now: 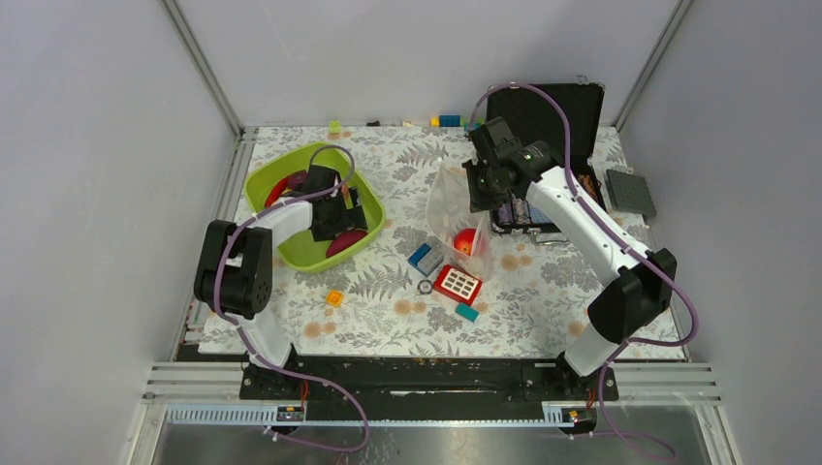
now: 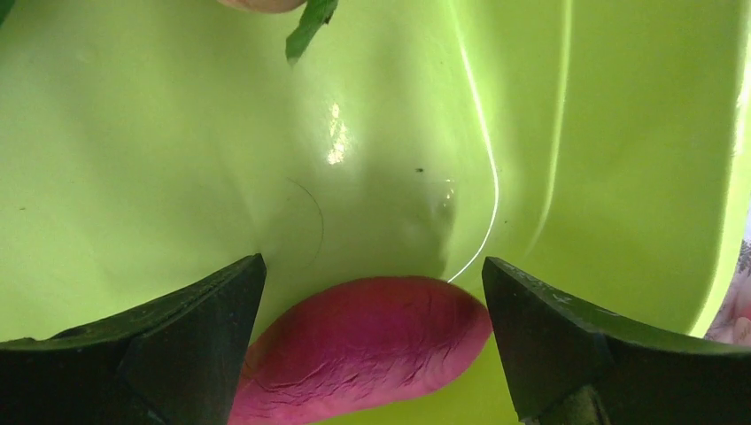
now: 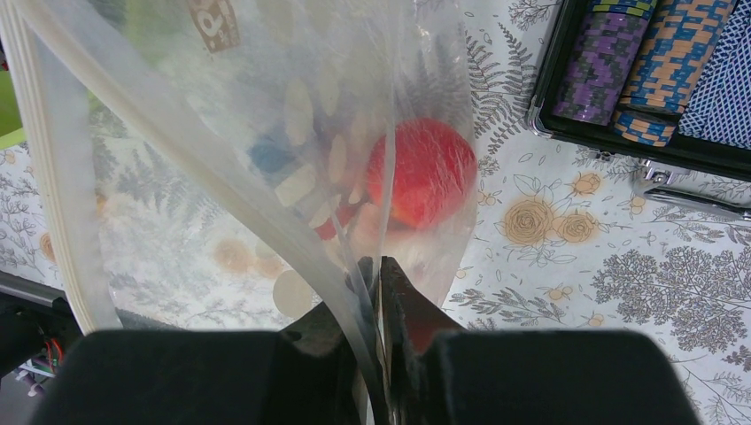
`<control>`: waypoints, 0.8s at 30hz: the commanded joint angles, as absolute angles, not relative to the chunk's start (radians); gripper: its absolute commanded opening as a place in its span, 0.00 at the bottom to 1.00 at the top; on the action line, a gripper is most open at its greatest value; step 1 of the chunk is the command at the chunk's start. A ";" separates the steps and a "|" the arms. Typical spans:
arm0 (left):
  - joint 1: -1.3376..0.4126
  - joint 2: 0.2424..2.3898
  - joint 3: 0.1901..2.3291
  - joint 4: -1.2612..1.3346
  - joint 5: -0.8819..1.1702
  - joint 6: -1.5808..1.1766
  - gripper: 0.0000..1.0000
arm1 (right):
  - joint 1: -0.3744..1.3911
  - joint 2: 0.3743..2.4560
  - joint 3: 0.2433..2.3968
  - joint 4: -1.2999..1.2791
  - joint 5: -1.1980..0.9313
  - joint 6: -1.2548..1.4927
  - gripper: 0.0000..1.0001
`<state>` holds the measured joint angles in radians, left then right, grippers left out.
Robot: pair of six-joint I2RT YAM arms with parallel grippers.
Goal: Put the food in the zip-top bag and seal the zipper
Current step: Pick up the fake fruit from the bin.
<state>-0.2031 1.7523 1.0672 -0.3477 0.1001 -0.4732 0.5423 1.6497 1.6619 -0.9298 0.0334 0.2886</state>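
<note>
The lime-green tub (image 1: 291, 254) holds the food: dark red pieces (image 1: 346, 242). My left gripper (image 1: 334, 218) is down inside it, open. In the left wrist view a magenta-red piece (image 2: 363, 345) lies on the tub floor between the wide-apart fingers of the left gripper (image 2: 372, 262), touching neither. My right gripper (image 1: 482, 189) holds the clear zip-top bag (image 1: 451, 208) up by its mouth. The right gripper (image 3: 379, 266) is shut on the bag's film (image 3: 266, 133) beside the pale zipper strip (image 3: 62, 177). A red-orange peach (image 3: 425, 173) sits inside the bag.
An open black case of poker chips (image 1: 553, 126) stands at the back right, with a grey baseplate (image 1: 630, 192) beside it. Loose blocks (image 1: 425, 258), a red-and-white tile (image 1: 458, 284), an orange block (image 1: 334, 297) and a teal block (image 1: 467, 312) lie mid-table.
</note>
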 commanded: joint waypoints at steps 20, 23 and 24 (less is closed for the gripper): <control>-0.194 1.737 1.206 -0.489 -0.338 -0.566 0.96 | 0.537 1.651 1.693 -0.913 0.044 0.279 0.14; -0.160 1.722 1.212 -0.464 -0.296 -0.560 0.96 | 0.537 1.652 1.698 -0.911 0.043 0.275 0.14; -0.154 1.721 1.214 -0.458 -0.279 -0.560 0.96 | 0.536 1.651 1.696 -0.909 0.042 0.273 0.14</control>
